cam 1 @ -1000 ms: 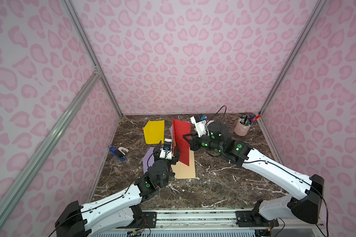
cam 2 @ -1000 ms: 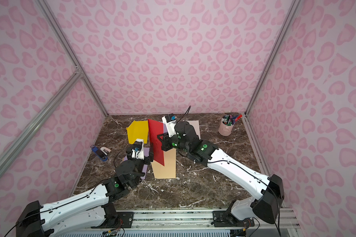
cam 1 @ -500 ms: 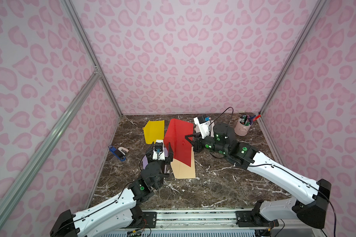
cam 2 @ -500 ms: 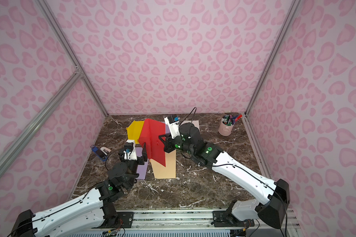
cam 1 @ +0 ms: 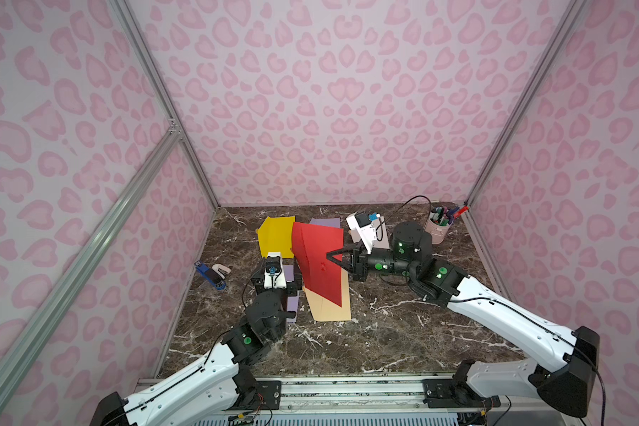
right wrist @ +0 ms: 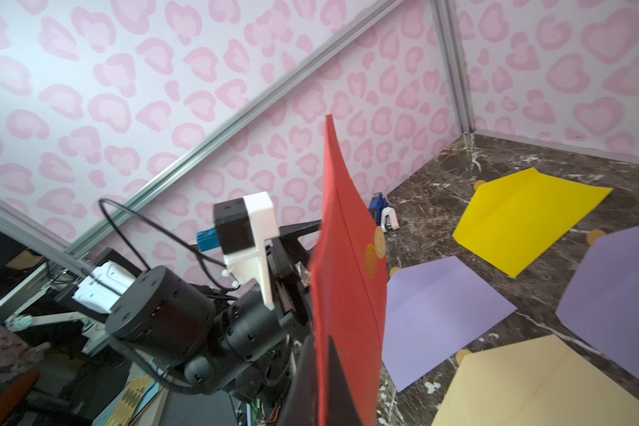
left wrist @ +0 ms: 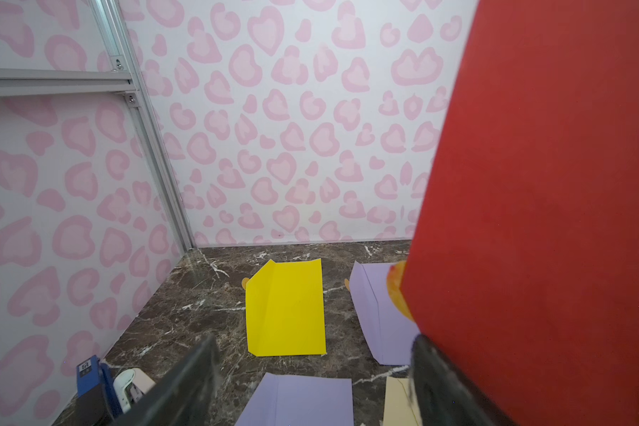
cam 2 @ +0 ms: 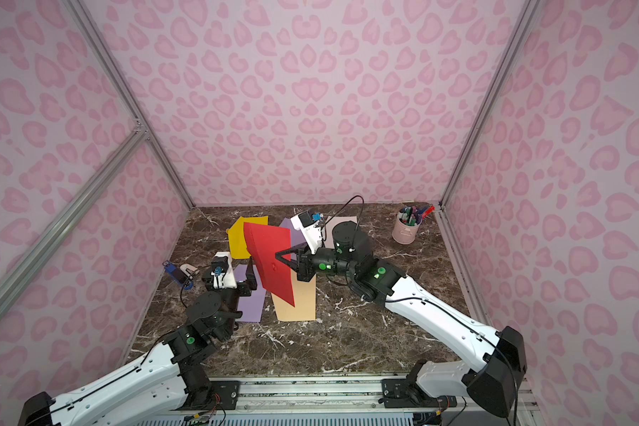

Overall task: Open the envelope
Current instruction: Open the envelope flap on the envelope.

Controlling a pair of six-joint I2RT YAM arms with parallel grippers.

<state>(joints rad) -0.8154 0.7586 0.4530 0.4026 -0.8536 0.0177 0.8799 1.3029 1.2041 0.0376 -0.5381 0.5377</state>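
Right tool (cam 1: 329, 255) is clamping the red envelope (cam 1: 316, 239) upright above the bench (cam 1: 384, 332), apparently presenting it leftward. Left tool (left wrist: 312, 345), jaws apart, is hovering just left of it, gripping nothing, likely readying to open it.

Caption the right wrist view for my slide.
Right gripper, jaws shut, holds the red envelope upright; yellow envelope, purple envelopes and tan envelope lie on the table.

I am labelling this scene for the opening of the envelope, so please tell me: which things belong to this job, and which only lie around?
Belong to the job:
- red envelope, held upright by the shut right tool
- left tool, open beside it

Only lying around:
- yellow envelope
- purple envelopes
- tan envelope
- pen cup
- stapler
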